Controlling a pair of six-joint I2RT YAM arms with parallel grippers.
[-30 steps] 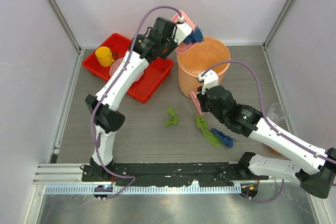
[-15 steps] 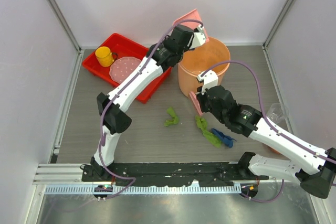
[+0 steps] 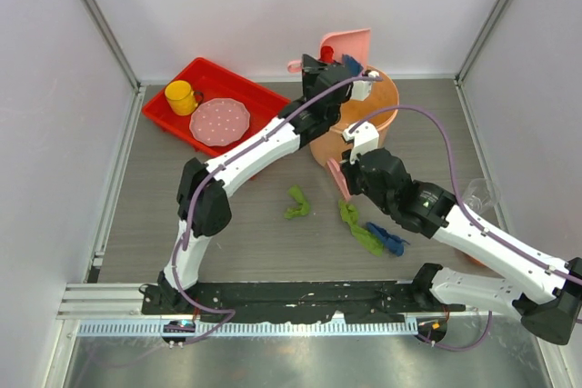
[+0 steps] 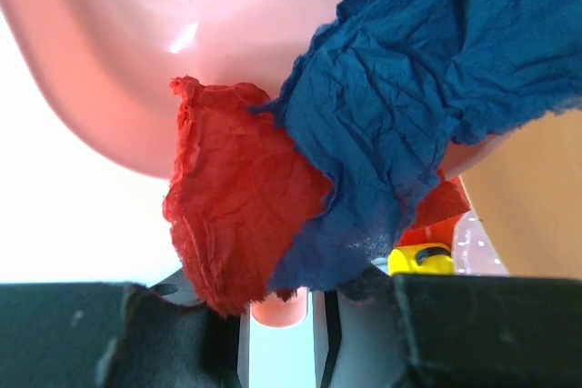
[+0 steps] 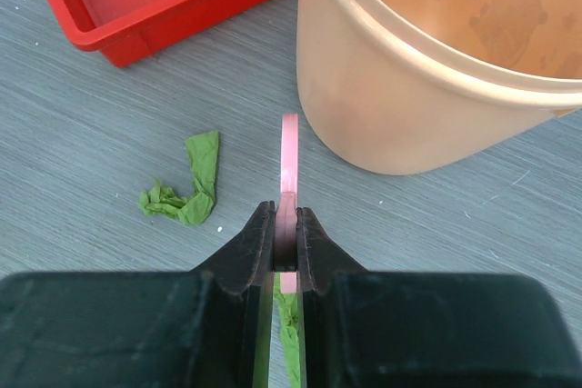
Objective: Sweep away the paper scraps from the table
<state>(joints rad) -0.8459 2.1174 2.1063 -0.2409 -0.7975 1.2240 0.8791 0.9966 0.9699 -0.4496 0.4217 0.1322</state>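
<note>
**Two scraps at the dustpan's handle end, three more on the tabletop**

My left pincer (image 4: 277, 313) is clamped on the handle of the pink dustpan (image 3: 351, 43), which is tipped above the orange bucket (image 3: 389, 106). The red scrap (image 4: 236, 215) and blue scrap (image 4: 409, 88) are bunched at the pan's handle end, not yet dropped.

Risk: the pan sits toward the bucket's far rim. If its lip hangs outside, the light paper will likely fall behind the bucket. Crumpled paper may also cling, and a shake could fling it wide.

My right pincer (image 5: 287, 229) is pinched on the pink brush (image 5: 289, 147), just beside the bucket wall. A careless swing could knock the bucket.

A green scrap (image 3: 296, 203), a green strip (image 3: 360, 228) and a dark blue bit (image 3: 389, 241) lie on the tabletop (image 3: 245, 243), unswept.
</note>
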